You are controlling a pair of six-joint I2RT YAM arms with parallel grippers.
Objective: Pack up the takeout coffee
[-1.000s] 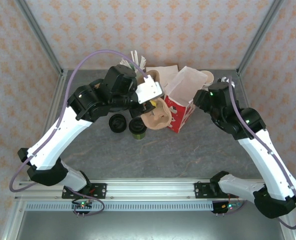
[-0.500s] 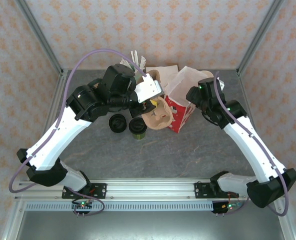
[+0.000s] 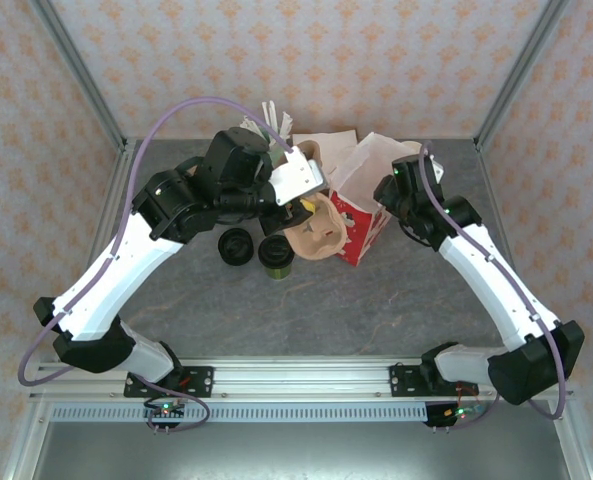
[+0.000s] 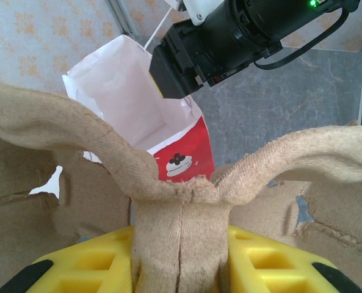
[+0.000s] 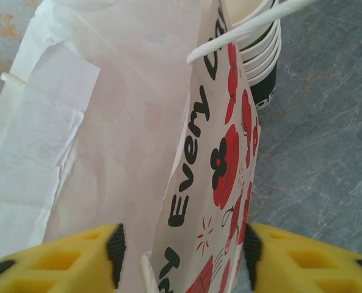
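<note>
Pulp-fibre cup carrier (image 4: 181,210), tan, moulded. Held clear of the table by its central rib, which is pinched flat between the yellow fingers (image 4: 86,265) of the left gripper (image 4: 181,268). Its two wings curve up and outward to either side of the rib. In the overhead view it hangs just left of the bag.

Takeout coffee (image 3: 275,254), one: small dark green cup, round black lid fitted. It stands upright on the grey stone-patterned table (image 3: 376,290), outside the bag and to its left, just in front of the raised carrier. No gripper touches it.

Pile of black lids (image 3: 235,245), low, just beside the coffee on its left.

Paper bag (image 3: 359,235), red and white with black lettering and a poppy print. It stands upright with its mouth open and its white inside showing. A twisted white paper handle (image 5: 248,24) arches over the top edge.

Right gripper (image 5: 184,247), at the bag's mouth. Its yellow fingers (image 5: 58,253) are spread wide and straddle the printed side wall, one inside the bag and one outside. The wall passes between them without being pinched. Whether either pad brushes the paper cannot be told from this angle.

Stack of cups (image 5: 261,58), cream rims, dark bodies, no lids. It stands on the table just behind the bag's outer wall.
</note>
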